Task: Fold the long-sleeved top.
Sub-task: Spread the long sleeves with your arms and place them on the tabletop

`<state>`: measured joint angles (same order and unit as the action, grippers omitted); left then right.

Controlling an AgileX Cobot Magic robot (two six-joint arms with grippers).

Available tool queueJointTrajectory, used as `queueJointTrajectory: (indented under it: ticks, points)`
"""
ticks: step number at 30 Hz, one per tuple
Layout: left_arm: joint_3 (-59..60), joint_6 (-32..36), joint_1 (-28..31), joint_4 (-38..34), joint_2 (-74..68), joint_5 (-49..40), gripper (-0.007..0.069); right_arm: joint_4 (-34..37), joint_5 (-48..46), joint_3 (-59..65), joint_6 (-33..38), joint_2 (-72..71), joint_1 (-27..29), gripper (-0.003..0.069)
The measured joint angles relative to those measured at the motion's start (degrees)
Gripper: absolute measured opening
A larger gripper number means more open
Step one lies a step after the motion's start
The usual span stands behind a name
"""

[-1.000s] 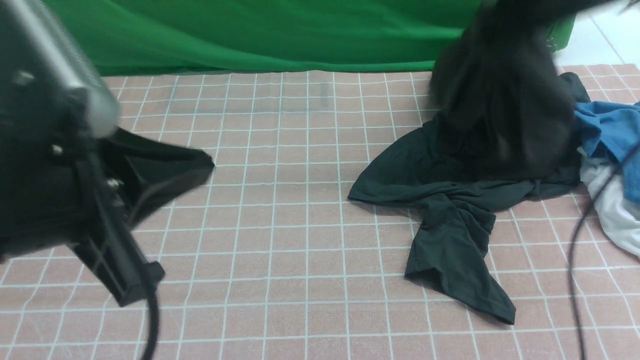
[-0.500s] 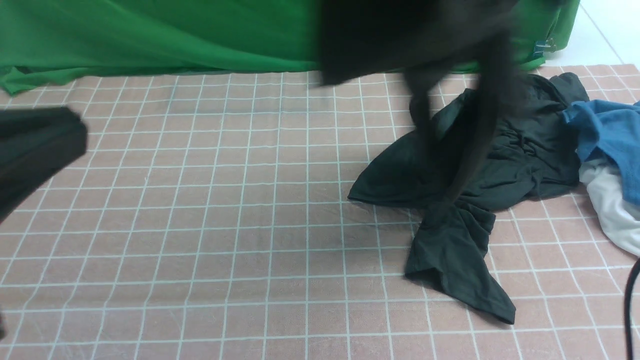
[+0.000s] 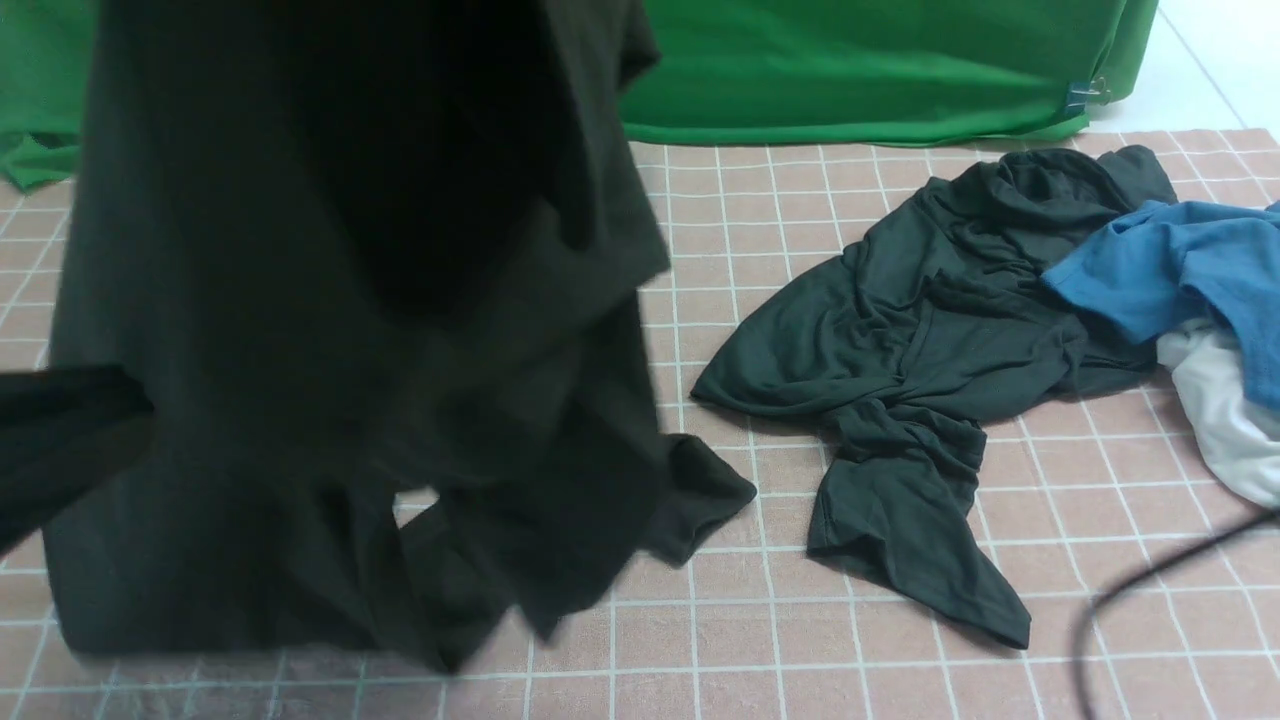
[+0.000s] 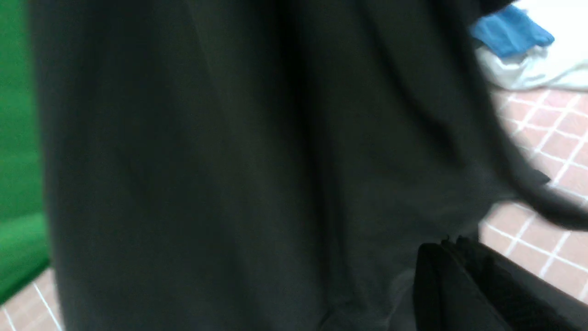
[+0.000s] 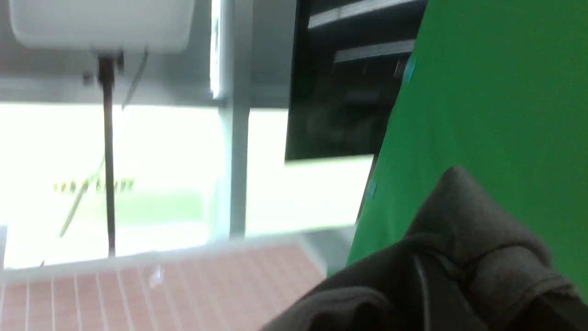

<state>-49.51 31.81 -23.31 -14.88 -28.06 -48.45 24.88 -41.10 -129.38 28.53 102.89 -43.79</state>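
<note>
The top [image 3: 330,330], large and black, is hanging upright over the near left, blurred and reaching past the upper edge. Its lower folds are bunching on the mat [image 3: 700,640], and one loose end is trailing out to the right.

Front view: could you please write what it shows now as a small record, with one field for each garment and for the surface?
long-sleeved top: black, hanging in the air on the left, blurred; lower end seems to touch the mat
dark grey garment: crumpled on the mat, right of centre, apart from the top
blue shirt: far right, overlapping the grey garment's edge
white cloth: below the blue shirt, partly out of frame
mat: pink with white grid lines
backdrop: green cloth behind the mat
cable: black, lower right corner
</note>
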Motion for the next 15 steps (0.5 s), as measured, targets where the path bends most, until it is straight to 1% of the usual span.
queueJointTrajectory:
  ticks: [2,3,4,5,6,7,8,9,10,11,12,14,15]
  points:
    - [0.0,-0.4,0.0,-0.1,0.0,-0.8,0.0021,-2.1,-1.3,0.0,-2.1,3.8,0.0,0.0132]
    - [0.0,-0.5,0.0,-0.1,0.0,-1.2,0.0021,-4.7,-2.6,0.0,-4.5,6.0,0.0,0.0136]
    - [0.0,-0.5,0.0,-0.1,0.0,-1.4,0.0021,-5.7,-3.1,0.0,-5.4,6.8,0.0,0.0145]
    - [0.0,-0.6,0.0,-0.1,0.0,-2.2,0.0021,-10.5,-5.3,0.1,-9.3,9.9,0.0,0.02]
    - [0.0,-0.6,0.0,-0.1,0.0,-2.6,0.0021,-12.5,-6.3,0.2,-10.8,11.5,0.0,0.0249]
    - [0.0,-0.6,0.0,-0.1,0.0,-3.1,0.0021,-16.9,-8.9,0.4,-14.1,12.6,0.1,0.0328]
    - [0.0,-0.6,0.0,-0.1,0.0,-3.6,0.0021,-19.6,-11.2,0.5,-16.2,13.4,0.2,0.0457]
    - [0.0,-0.6,0.0,-0.1,0.0,-3.9,0.0021,-21.4,-12.4,0.5,-16.9,13.7,0.2,0.0511]
    - [0.0,-0.6,0.0,-0.1,0.0,-3.9,0.0021,-21.8,-12.8,0.5,-17.1,13.7,0.2,0.0527]
    - [0.0,-0.6,0.0,-0.2,0.0,-4.3,0.0021,-24.9,-16.0,0.4,-18.0,13.5,0.3,0.0618]
    - [0.0,-0.6,0.0,-0.2,0.0,-4.3,0.0021,-25.2,-16.3,0.4,-18.1,13.4,0.3,0.0625]
    - [0.0,-0.6,0.0,-0.2,0.0,-4.5,0.0021,-29.7,-21.0,0.3,-18.6,11.8,0.2,0.0668]
    - [0.0,-0.6,0.0,-0.2,0.0,-4.5,0.0021,-30.9,-22.2,0.3,-18.7,11.4,0.2,0.0666]
